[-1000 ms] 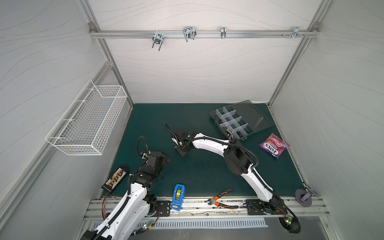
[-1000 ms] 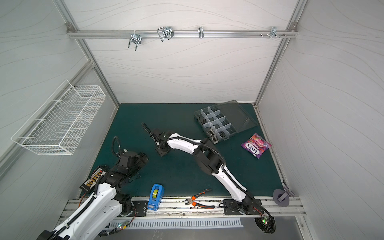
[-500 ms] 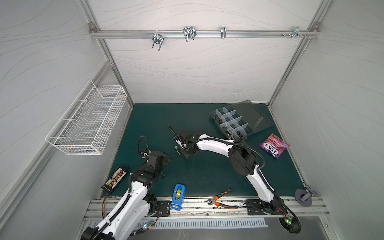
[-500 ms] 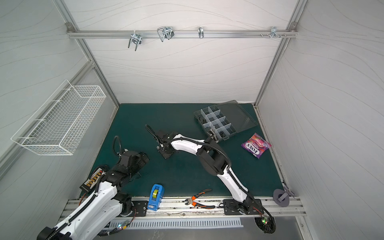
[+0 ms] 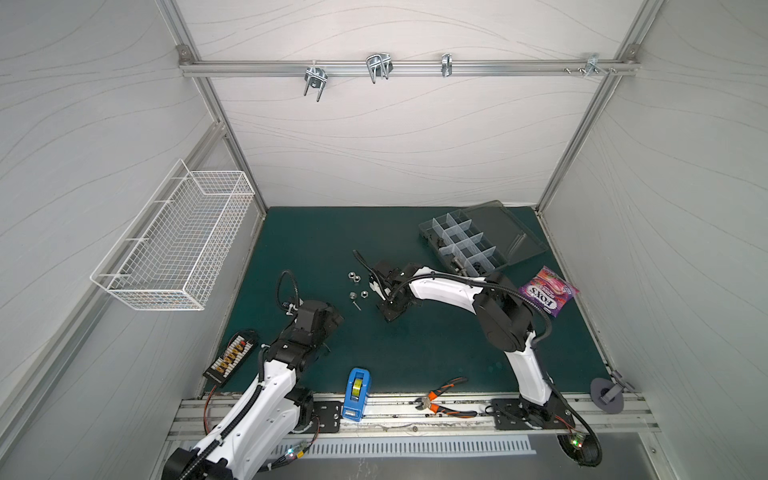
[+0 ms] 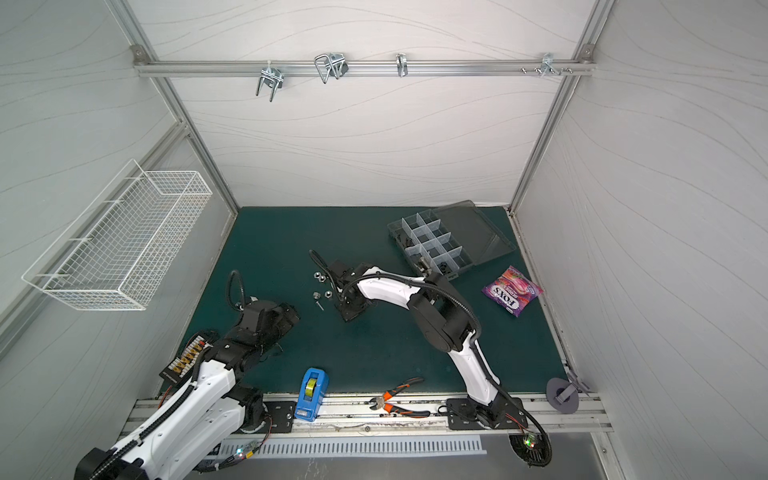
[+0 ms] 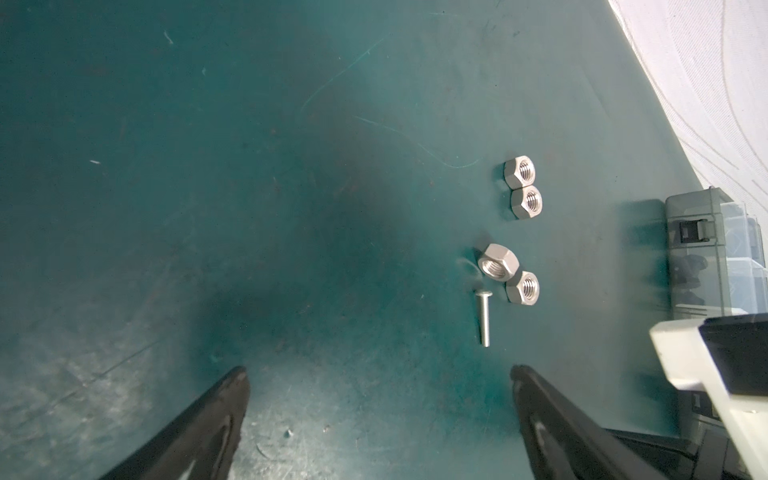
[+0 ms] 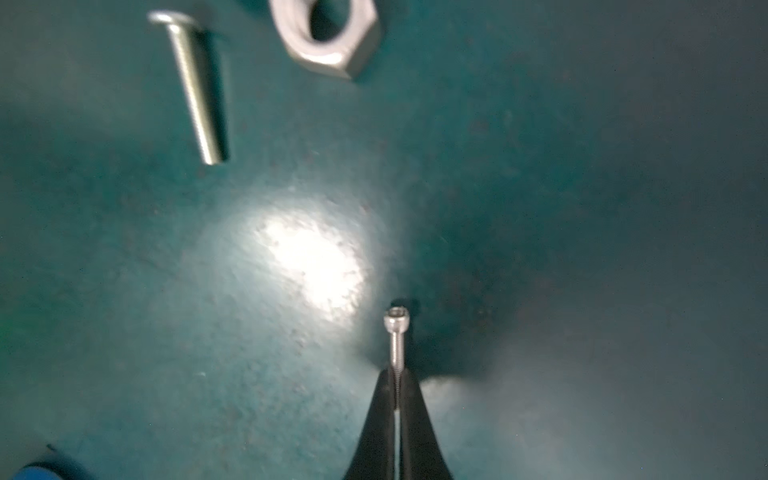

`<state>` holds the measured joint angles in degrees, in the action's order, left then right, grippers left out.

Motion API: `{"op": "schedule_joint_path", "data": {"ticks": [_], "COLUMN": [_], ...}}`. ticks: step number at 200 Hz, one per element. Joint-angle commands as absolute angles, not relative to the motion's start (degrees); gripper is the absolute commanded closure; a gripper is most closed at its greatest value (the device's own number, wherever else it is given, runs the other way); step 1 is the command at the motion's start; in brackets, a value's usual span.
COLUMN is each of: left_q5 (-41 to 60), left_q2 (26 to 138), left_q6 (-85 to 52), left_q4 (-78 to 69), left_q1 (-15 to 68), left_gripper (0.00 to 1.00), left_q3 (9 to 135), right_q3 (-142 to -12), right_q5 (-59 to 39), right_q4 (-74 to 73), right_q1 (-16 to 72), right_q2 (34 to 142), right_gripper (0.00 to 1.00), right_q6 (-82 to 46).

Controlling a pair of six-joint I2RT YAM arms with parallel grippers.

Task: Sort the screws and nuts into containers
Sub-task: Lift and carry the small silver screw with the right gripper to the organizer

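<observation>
The right gripper [image 8: 397,376] is closed tight on a thin silver socket-head screw [image 8: 397,336]; its black fingers [image 8: 376,419] pinch the threaded shank, and the small cylindrical head with its recessed socket projects beyond the tips; the lower shank is hidden between the fingers, and it cannot be told whether the head touches the dark green mat [image 5: 415,353]. In both top views this gripper sits low near the mat's centre, and the held screw is too small to make out there. Just beside it on the mat lie four silver hexagonal nuts [image 7: 519,171] in two pairs, one touching and the other slightly apart, each with a threaded centre hole, and a loose silver pan-head screw [image 7: 483,318] next to the nearer pair; in the right wrist view the loose screw is blurred and the one nut shown is cut off by the frame edge. The left gripper [image 7: 378,374] has its jaws spread wide and holds nothing; it hangs above bare mat short of the loose screw. The clear grey plastic organizer box [image 5: 434,227] stands at the far right of the mat, well apart from the nuts, with its smoky lid [image 5: 503,232] folded back; small pieces lie in the compartments nearest the right arm, but they are too small to identify; the left wrist view shows only one latched end of the box.
</observation>
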<state>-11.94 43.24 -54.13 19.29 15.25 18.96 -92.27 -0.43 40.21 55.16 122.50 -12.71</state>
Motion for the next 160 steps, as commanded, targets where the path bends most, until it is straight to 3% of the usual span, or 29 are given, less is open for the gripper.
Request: {"op": "schedule_joint_path", "data": {"ticks": [1,89,160], "left_q5": [-12.17,-12.05,-12.00], "left_q2": [43.46,43.95,44.02], "left_q6": [-54.01,-53.97,-53.70], "left_q4": [17.45,17.14,17.06], "left_q1": [14.94,14.94,14.94], "left_gripper": [0.01,0.01,0.01], "left_q3": [21.50,21.45,21.36], "right_q3": [-91.67,-90.30,-88.96], "right_q5": [-1.06,-0.16,1.94], "right_q4": [41.66,41.04,41.26], "right_q1": [54.08,52.14,44.96], "right_q2": [119.28,116.95,111.13], "right_gripper": [1.00,1.00,1.00], "right_q6": [-13.76,-13.89,-12.99]}}
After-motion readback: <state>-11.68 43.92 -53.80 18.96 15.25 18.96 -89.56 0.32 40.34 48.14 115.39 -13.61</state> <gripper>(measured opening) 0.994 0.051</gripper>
